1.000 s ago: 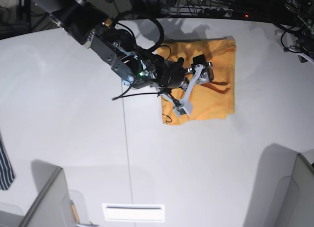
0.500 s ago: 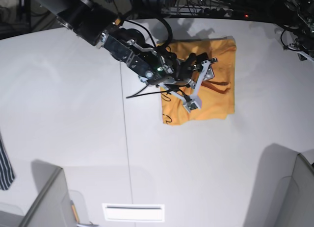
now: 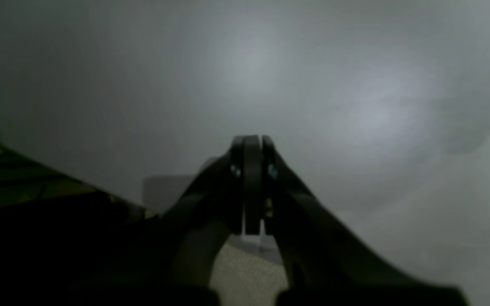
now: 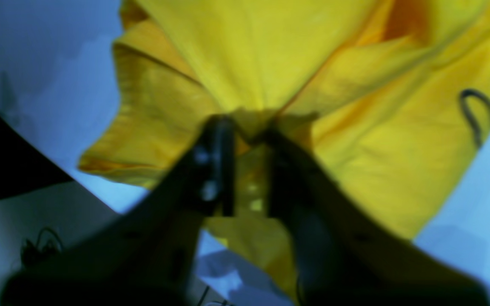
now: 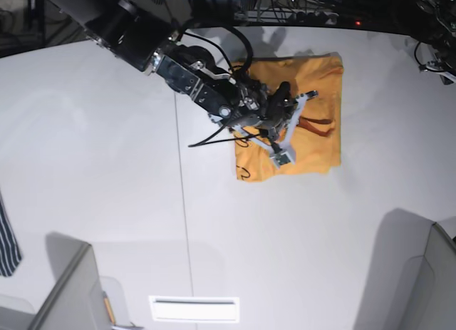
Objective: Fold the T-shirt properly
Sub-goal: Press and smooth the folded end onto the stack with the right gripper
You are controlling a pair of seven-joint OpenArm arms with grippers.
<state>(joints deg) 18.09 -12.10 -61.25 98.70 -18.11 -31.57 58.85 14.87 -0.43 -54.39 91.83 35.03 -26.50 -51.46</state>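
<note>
The orange-yellow T-shirt (image 5: 313, 141) lies folded into a rough rectangle on the white table (image 5: 107, 166), right of the middle. My right arm reaches in from the upper left and lies over the shirt's left half. My right gripper (image 5: 294, 127) is above the cloth. In the right wrist view the right gripper (image 4: 247, 136) is closing above the T-shirt (image 4: 296, 51), with folds in the cloth below. My left gripper (image 3: 251, 182) is shut and empty over bare grey table, away from the shirt.
A dark navy striped garment (image 5: 7, 237) hangs at the left edge. Grey panels stand at the bottom left (image 5: 71, 294) and bottom right (image 5: 427, 287). Cables and gear (image 5: 285, 16) line the back edge. A thin black cord loop (image 4: 477, 114) lies on the shirt's corner.
My right arm has reached further right across the shirt, and its gripper has moved right above the cloth. The shirt's outline has stayed about the same.
</note>
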